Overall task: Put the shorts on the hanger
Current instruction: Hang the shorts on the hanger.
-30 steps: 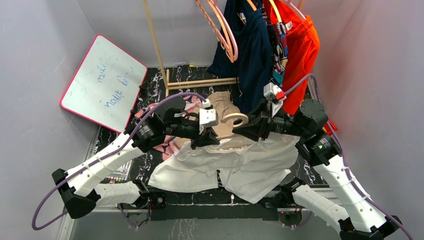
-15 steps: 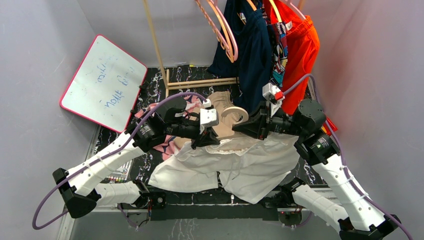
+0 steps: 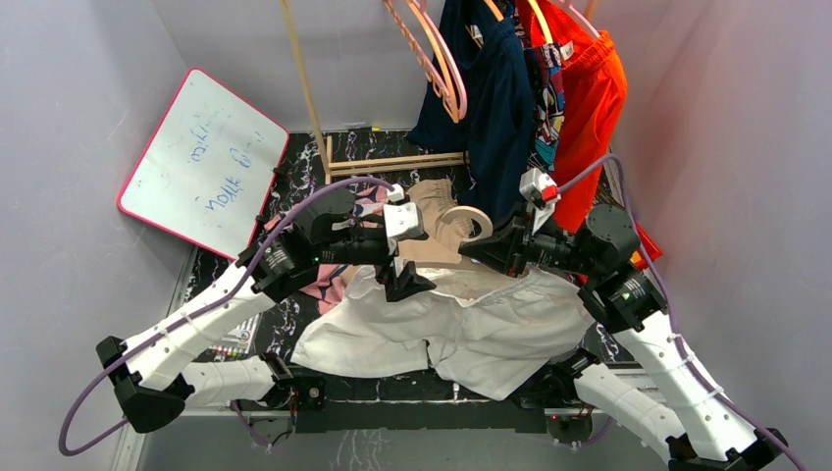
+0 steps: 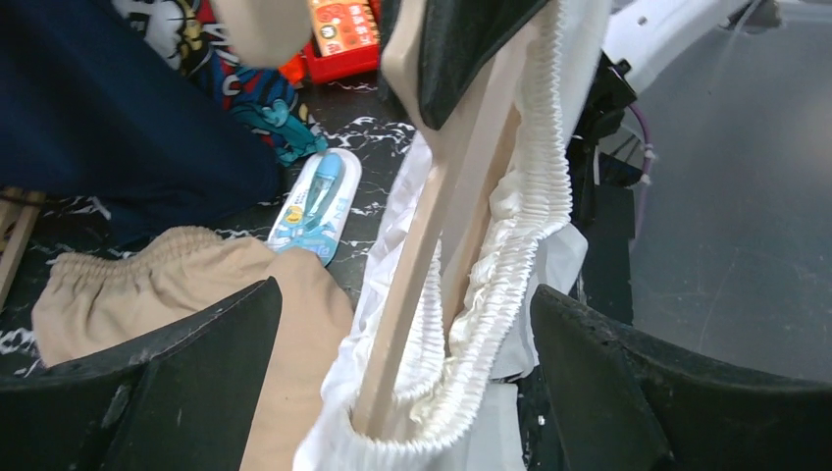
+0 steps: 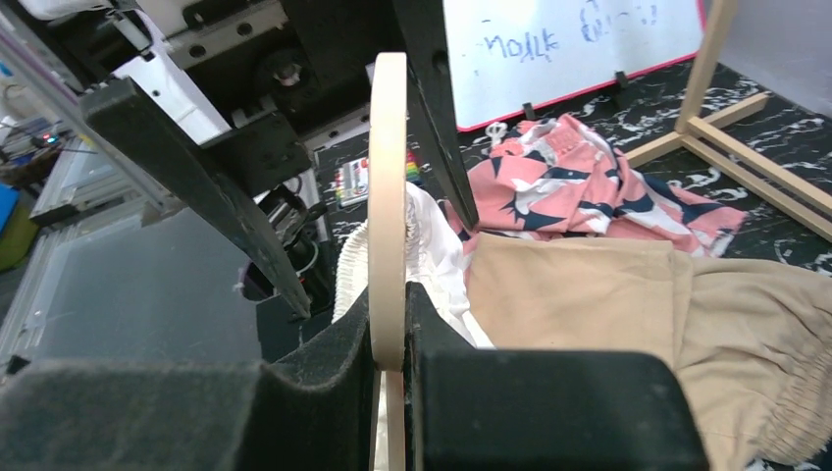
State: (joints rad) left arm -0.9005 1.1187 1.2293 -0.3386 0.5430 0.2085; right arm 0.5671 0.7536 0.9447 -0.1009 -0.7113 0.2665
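Observation:
The white shorts (image 3: pixel 461 329) lie spread on the table between my two arms. In the left wrist view their gathered waistband (image 4: pixel 530 216) wraps round one arm of the pale wooden hanger (image 4: pixel 422 265), which pokes into the opening. My left gripper (image 4: pixel 407 392) is open, with its black fingers (image 4: pixel 177 383) wide apart on either side of waistband and hanger, touching neither. My right gripper (image 5: pixel 392 343) is shut on the hanger (image 5: pixel 389 186) near its rounded hook (image 3: pixel 463 224) and holds it on edge above the shorts.
Tan shorts (image 5: pixel 608 314) and a pink navy-patterned garment (image 5: pixel 589 196) lie behind the hanger. A whiteboard (image 3: pixel 201 162) leans at the left. A wooden rack (image 3: pixel 392 162) carries pink hangers (image 3: pixel 432 54) and navy (image 3: pixel 491 88) and orange (image 3: pixel 589 88) clothes. A blue-white packet (image 4: pixel 316 206) lies on the table.
My left gripper has opened and let go of the waistband, which now hangs on the hanger arm. My right gripper has closed tighter on the hanger and shifted slightly.

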